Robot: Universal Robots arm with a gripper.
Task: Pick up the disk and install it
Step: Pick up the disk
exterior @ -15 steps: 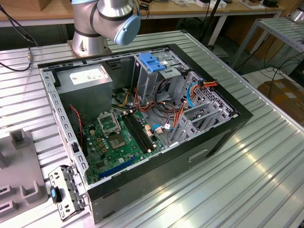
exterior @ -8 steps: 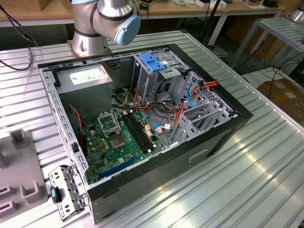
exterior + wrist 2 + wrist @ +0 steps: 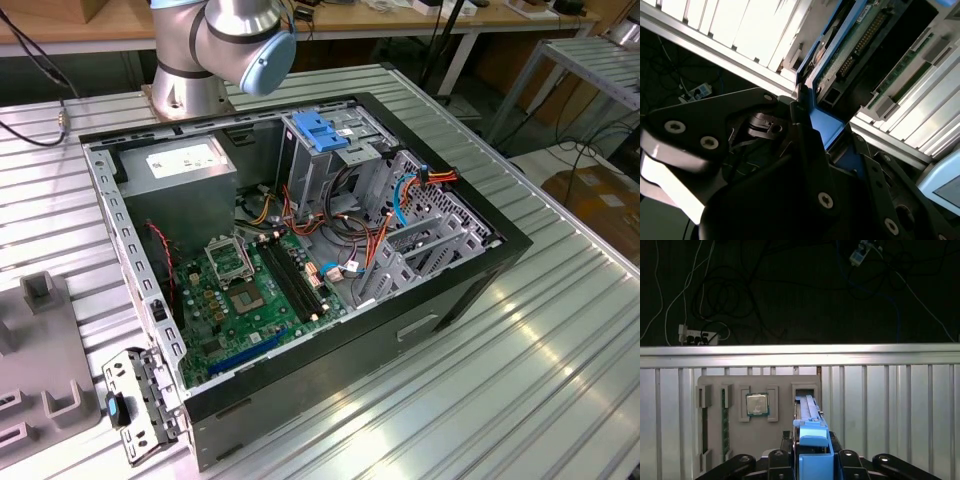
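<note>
The fingers (image 3: 807, 145) clamp the disk (image 3: 850, 45) by the blue rail (image 3: 826, 127) between them; likely stiff, weighty, shock-sensitive, best gripped there.

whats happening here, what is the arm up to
A robot arm is fetching the disk for the open computer case. In the first wrist view its gripper appears shut on the disk's blue rail, while the disk stands on edge in a slot of the grey holder tray. It is not yet in the case.
</note>
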